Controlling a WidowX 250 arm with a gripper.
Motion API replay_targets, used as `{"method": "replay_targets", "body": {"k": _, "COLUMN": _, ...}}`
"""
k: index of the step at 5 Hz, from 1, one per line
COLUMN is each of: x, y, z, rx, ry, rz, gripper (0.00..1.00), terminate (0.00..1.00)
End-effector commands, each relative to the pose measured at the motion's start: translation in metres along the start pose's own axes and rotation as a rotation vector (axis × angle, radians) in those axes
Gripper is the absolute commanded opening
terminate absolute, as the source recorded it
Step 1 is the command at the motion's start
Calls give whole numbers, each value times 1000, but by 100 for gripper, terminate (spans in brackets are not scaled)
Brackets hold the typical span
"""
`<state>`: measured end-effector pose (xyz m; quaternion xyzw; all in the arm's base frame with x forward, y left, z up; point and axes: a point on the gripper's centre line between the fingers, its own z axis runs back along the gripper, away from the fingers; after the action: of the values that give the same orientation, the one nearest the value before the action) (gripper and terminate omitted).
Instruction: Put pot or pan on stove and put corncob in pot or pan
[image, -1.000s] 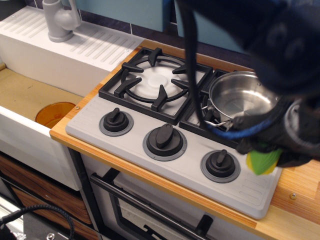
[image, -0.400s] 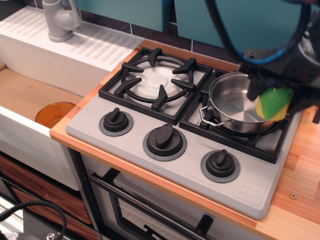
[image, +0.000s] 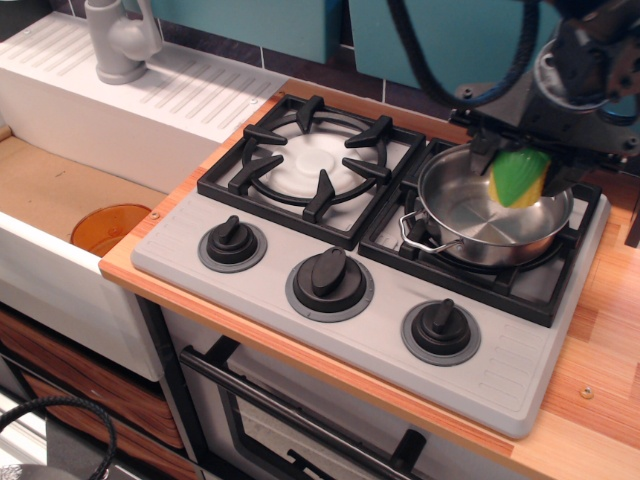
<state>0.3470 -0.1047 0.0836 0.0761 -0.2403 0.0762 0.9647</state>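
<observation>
The shiny steel pot (image: 470, 228) sits on the right burner of the grey stove (image: 330, 250). My gripper (image: 518, 172) is shut on the corncob (image: 517, 177), a green and yellow toy, and holds it just over the far right part of the pot's opening. The black fingers (image: 483, 150) grip the corncob from both sides. The arm and its cables come in from the top right and hide the pot's far rim.
The left burner grate (image: 312, 165) is bare. Three black knobs (image: 329, 273) line the stove's front. A white sink unit with a grey tap (image: 120, 40) stands at the back left. An orange disc (image: 110, 227) lies in the basin at left. Wooden counter (image: 605, 340) lies at right.
My gripper has carried the corncob from the stove's front right corner up and back, and now holds it over the pot. The pot has not moved.
</observation>
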Motion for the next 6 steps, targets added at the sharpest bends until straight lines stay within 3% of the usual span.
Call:
{"method": "replay_targets", "body": {"k": 1, "x": 6, "y": -5, "z": 6, "rx": -35, "ry": -46, "rz": 1, "gripper": 100, "terminate": 0}}
{"method": "replay_targets", "body": {"k": 4, "x": 1, "y": -9, "z": 49, "rx": -7, "ry": 37, "rz": 7, "gripper": 100, "terminate": 0}}
{"method": "replay_targets", "body": {"k": 6, "x": 8, "y": 5, "z": 45, "rx": -44, "ry": 30, "rz": -16, "gripper": 100, "terminate": 0}}
